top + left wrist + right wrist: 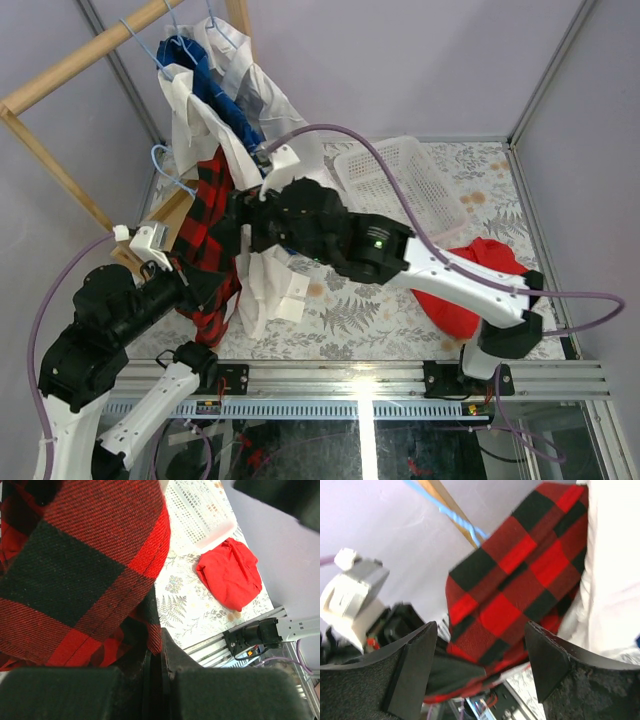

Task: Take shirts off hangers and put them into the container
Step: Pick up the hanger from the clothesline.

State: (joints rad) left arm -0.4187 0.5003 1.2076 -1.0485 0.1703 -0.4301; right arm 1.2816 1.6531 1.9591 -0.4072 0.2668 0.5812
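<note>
Several shirts hang on light-blue wire hangers (163, 167) from the wooden rack at the left. The red-and-black plaid shirt (208, 215) is the lowest, with white shirts (190, 120) and a dark blue shirt (215, 95) above it. My left gripper (160, 642) is shut on the plaid shirt's (85, 565) lower edge. My right gripper (481, 628) is open, and the plaid shirt (515, 580) lies just beyond its fingers, below a hanger (451, 514). The container (400, 180), a white basket, stands behind the right arm.
A plain red cloth (468, 288) lies on the floral table near the right arm's base. Wooden rack poles (60, 75) cross the upper left. Grey walls enclose the table. An aluminium rail (400, 380) runs along the near edge.
</note>
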